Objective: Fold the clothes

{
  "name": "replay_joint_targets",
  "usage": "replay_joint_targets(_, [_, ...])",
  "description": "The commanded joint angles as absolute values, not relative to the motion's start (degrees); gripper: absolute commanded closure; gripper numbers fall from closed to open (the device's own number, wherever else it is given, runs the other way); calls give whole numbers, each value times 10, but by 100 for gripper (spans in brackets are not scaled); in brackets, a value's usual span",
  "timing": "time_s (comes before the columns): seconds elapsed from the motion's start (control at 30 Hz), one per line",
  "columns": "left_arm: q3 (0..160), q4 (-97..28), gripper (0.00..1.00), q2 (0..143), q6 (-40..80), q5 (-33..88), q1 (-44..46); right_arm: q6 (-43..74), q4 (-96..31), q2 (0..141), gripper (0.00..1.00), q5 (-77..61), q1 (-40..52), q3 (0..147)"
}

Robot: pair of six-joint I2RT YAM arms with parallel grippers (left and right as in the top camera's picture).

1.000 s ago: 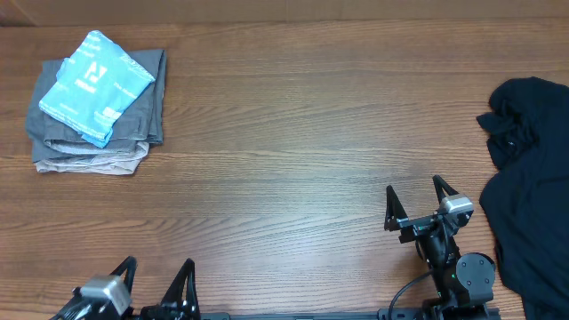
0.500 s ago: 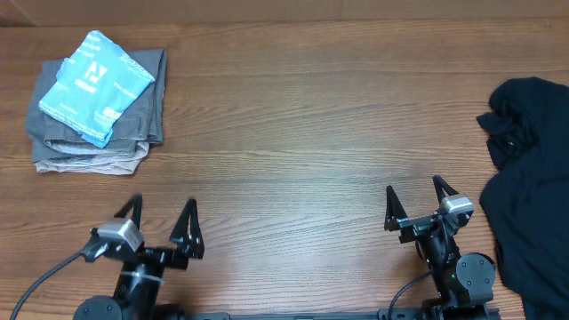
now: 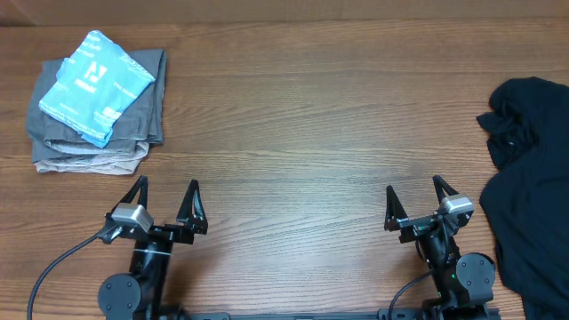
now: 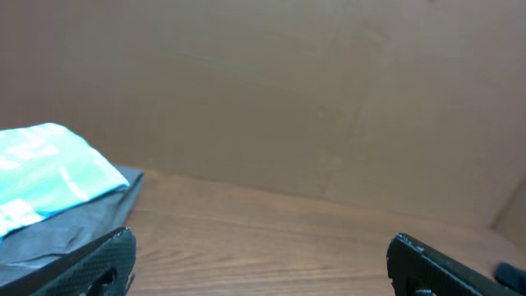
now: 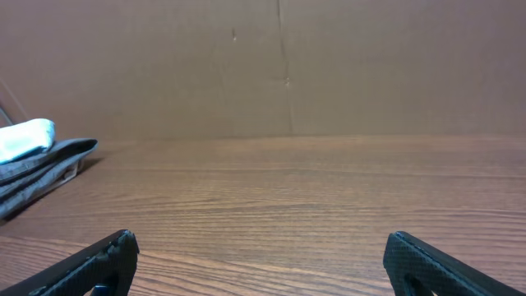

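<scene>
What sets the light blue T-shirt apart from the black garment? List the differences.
The light blue T-shirt is neatly folded; the black garment lies crumpled. The T-shirt tops a folded stack at left; the black garment lies on the table at right, covering more area. Neither is gripped.

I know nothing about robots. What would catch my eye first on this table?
A bright light blue T-shirt lies folded on top of a neat stack with grey trousers and a beige garment, at the far left of the wooden table. At the right edge sprawls a crumpled black garment, not folded. Along the near edge, the left gripper and right gripper stand open, holding nothing.
</scene>
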State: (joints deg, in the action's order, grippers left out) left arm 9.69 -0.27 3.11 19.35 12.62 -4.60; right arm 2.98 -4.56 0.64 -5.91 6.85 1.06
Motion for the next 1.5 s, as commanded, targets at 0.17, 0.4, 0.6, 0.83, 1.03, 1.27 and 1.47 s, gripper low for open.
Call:
replay_joint_targets(0.17, [38, 33, 0, 10, 193, 45, -49, 28, -43, 2, 0, -54, 70, 4])
replay_joint_targets(0.4, [7, 34, 0, 2, 183, 27, -48, 28, -43, 2, 0, -54, 70, 4])
replay_joint_targets(0.6, [3, -9, 0, 2, 167, -21, -34, 28, -43, 2, 0, -54, 70, 4])
replay_joint_targets(0.83, [3, -36, 0, 2, 152, -75, 1, 28, -43, 2, 0, -54, 70, 4])
replay_joint_targets(1.03, [3, -36, 0, 2, 152, -74, 0, 28, -43, 2, 0, -54, 70, 4])
replay_joint_targets(1.27, [3, -36, 0, 3, 152, -75, 0, 28, -43, 2, 0, -54, 70, 4])
replay_joint_targets(1.47, [3, -36, 0, 3, 152, -75, 0, 28, -43, 2, 0, -54, 70, 4])
